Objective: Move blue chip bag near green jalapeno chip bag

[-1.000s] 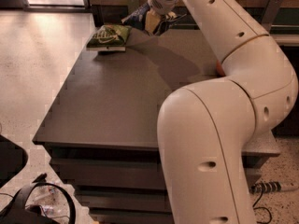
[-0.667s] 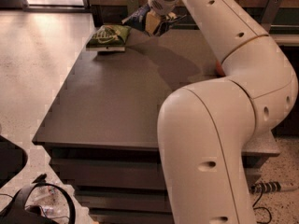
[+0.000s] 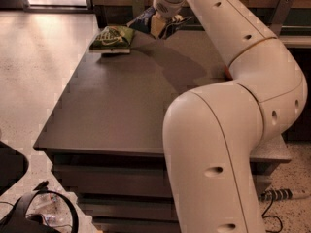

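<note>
The green jalapeno chip bag (image 3: 112, 37) lies flat at the far left corner of the dark table (image 3: 116, 106). The blue chip bag (image 3: 142, 20) is crinkled and dark navy, and it shows on both sides of my gripper (image 3: 158, 27) at the table's far edge, just right of the green bag. My gripper is opening at the blue bag, above the tabletop. My white arm covers the bag's middle.
My large white arm (image 3: 228, 130) fills the right half of the view and hides the table's right side. A counter runs behind the table. A light speckled floor lies to the left, with cables and black gear (image 3: 34, 215) at bottom left.
</note>
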Available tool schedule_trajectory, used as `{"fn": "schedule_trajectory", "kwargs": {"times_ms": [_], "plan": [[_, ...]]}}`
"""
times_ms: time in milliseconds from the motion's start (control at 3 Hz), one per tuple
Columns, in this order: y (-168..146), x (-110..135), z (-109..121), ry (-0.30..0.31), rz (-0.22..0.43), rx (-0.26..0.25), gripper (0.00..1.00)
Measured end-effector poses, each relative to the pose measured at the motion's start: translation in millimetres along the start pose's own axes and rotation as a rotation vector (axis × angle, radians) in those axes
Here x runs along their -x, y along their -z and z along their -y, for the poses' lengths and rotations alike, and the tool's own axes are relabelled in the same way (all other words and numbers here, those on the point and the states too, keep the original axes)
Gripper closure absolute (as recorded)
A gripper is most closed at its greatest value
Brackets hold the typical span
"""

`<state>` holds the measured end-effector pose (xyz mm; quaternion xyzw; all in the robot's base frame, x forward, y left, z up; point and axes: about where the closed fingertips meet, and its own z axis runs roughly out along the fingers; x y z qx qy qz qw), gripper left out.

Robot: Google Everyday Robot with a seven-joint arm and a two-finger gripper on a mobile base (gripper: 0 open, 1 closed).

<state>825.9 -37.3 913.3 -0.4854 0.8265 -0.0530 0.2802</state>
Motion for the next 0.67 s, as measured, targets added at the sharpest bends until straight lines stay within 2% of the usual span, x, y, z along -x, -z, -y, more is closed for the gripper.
{"fn": "schedule_trajectory", "kwargs": {"times_ms": [333, 667], "plan": [[-4.3, -0.1, -1.7, 0.001, -0.003, 0.004, 0.0], [-4.3, -0.1, -1.7, 0.001, -0.003, 0.004, 0.0]]}}
